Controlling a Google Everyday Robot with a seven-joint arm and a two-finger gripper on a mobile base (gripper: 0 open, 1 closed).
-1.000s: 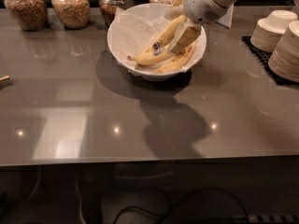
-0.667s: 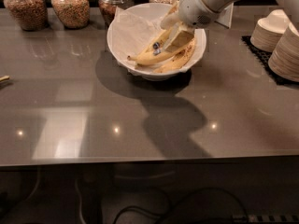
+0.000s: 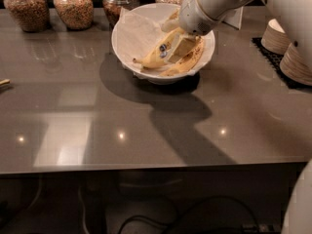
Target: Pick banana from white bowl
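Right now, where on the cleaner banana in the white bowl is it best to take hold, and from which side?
Probably grip the banana at its middle, beside the blue sticker, coming from above: it lies low in the white bowl, whose wall blocks the sides. The end effector hangs right over that part.

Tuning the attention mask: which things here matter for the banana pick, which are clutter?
Job: banana, white bowl, tool inside the bowl, over the bananas.
Lying about: speckled banana in the same bowl, glass jars behind it, stacked bowls at right.
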